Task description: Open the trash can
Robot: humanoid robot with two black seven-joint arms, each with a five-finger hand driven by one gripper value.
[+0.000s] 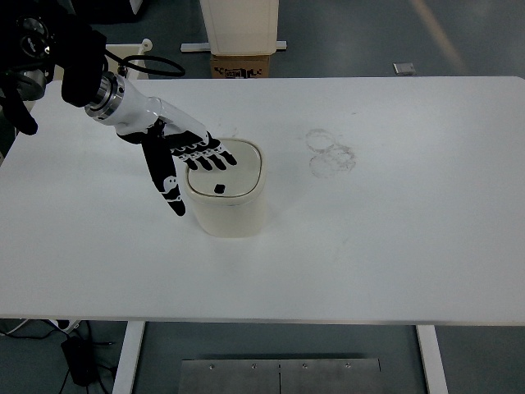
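Reaching in from the left edge, the robot's left hand (187, 160) hovers over a small cream trash can (227, 190) standing near the middle of a white table (394, 246). The hand is spread flat and grips nothing: four fingers (209, 158) lie across the left part of the can's lid (234, 168), while the thumb (171, 187) hangs down just beside the can's left wall. A small dark button (220, 190) sits at the lid's near edge, apart from the fingertips and not yet pressed. The lid looks closed.

The risk, as it seems from here, is a misplaced push. Pressing where the fingers now rest would likely bear on the lid's far-left part instead of the button, leaving it shut. The can looks light and stands loose on a smooth top, so a sideways nudge from the thumb could slide or tip it. To the right, faint ring marks (330, 153) stain the table. No right arm is in view.
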